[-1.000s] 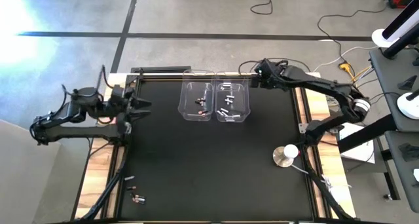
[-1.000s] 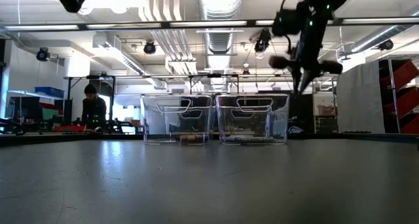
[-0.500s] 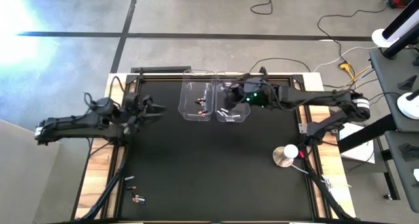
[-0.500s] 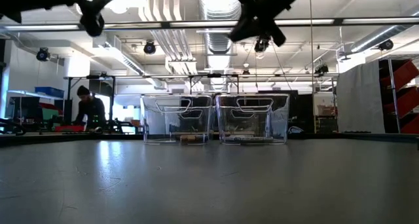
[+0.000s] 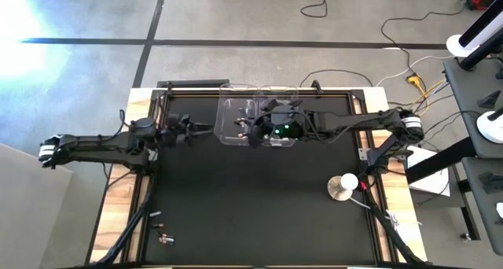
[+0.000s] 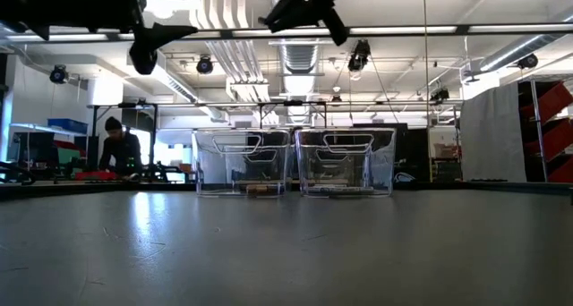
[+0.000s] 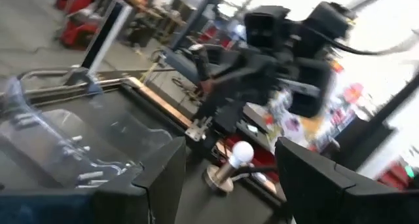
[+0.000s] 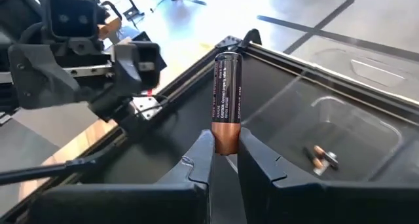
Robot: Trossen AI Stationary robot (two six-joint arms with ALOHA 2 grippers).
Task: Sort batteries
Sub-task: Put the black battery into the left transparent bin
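My right gripper (image 5: 253,132) hovers high over the two clear bins, above the left bin (image 5: 236,119), shut on one dark battery with a copper end (image 8: 226,93). That bin holds a few dark-and-copper batteries (image 8: 323,158). The right bin (image 5: 292,112) is mostly hidden under my right arm. My left gripper (image 5: 206,128) is open in the air just left of the left bin and holds nothing. In the low view both grippers are high up, the left one (image 6: 157,38) and the right one (image 6: 304,2). A few loose batteries (image 5: 161,228) lie near the table's near left corner. My right gripper (image 8: 224,145) pinches the battery by its copper end (image 8: 226,140) between its two fingertips. The dark body sticks straight out beyond the fingers, in line with them. The battery is lifted clear, above the left bin.
A white ball on a short post with a round base stands near the table's right edge. The middle and near part of the black mat (image 5: 251,214) is bare. Wooden strips and rails (image 5: 118,206) run along both table sides. A person (image 6: 121,149) works in the room beyond.
My right gripper has swung from beyond the right bin's far right corner toward the table's left, across the bins, rising, with the battery in its hold. My left arm has stretched toward the table's right, bringing its gripper close to the left bin.
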